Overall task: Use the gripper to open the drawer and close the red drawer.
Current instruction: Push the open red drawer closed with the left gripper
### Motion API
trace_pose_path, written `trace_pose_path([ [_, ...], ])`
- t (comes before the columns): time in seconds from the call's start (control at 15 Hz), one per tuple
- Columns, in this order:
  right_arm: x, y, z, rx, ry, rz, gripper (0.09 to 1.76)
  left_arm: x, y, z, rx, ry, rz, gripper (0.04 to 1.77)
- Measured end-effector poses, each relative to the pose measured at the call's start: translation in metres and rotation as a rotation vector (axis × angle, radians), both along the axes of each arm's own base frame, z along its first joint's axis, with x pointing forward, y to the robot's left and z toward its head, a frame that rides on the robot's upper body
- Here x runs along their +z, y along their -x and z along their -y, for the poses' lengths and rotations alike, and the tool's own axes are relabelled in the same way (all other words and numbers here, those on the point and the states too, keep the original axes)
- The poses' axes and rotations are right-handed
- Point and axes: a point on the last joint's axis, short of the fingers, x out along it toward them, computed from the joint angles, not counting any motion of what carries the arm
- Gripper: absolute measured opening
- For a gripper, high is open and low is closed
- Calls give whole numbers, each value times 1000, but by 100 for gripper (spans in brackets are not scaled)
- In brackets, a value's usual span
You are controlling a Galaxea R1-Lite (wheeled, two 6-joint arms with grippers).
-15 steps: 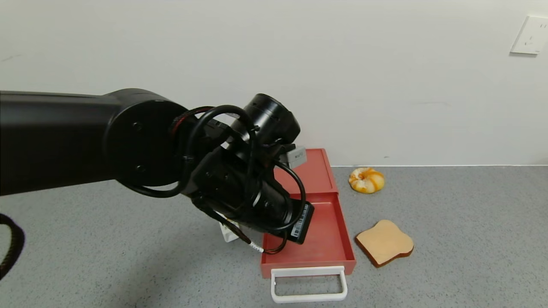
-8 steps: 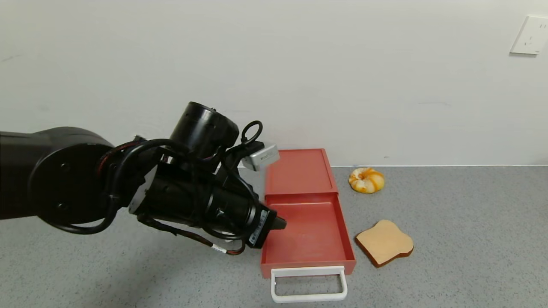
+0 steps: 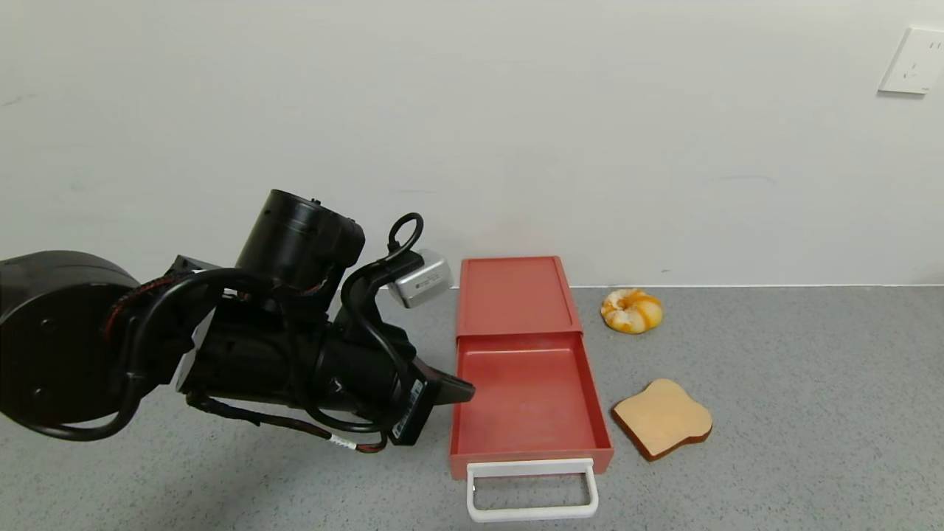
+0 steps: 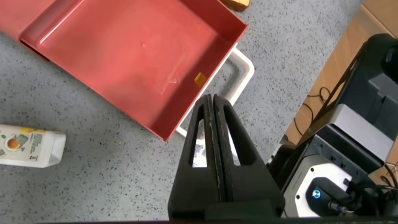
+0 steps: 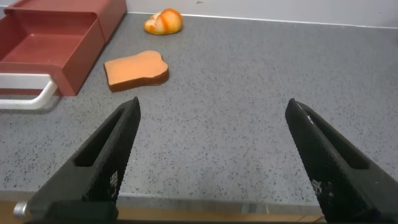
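Observation:
The red drawer stands pulled out of its flat red box, its tray empty, with the white loop handle at the front. My left gripper is shut with nothing in it, its tip just left of the tray's left wall and well above the table. In the left wrist view the pressed-together fingers point past the tray's front corner towards the handle. My right gripper hangs open and empty over the table's near edge, right of the drawer.
A slice of toast lies right of the tray and a bagel sits near the wall. A small white carton lies left of the drawer, hidden behind my left arm in the head view. Grey tabletop extends to the right.
My left arm has swung left, off the open tray to its left side, and now covers the carton. The gripper stayed shut. The drawer has not moved.

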Motion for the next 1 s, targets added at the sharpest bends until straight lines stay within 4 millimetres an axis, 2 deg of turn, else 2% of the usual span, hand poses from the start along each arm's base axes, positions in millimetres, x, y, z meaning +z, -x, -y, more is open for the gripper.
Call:
trace_pose_path([
  [0.2, 0, 0, 0, 0, 0, 0, 171, -6, 1, -1, -38, -35, 22, 11],
  [0.6, 0, 0, 0, 0, 0, 0, 171, -27, 7, -1, -222, -83, 93, 11],
  [0.8, 0, 0, 0, 0, 0, 0, 171, -44, 8, 10, -275, -84, 151, 11],
  [1.0, 0, 0, 0, 0, 0, 0, 171, -62, 15, 24, -320, -105, 120, 11],
])
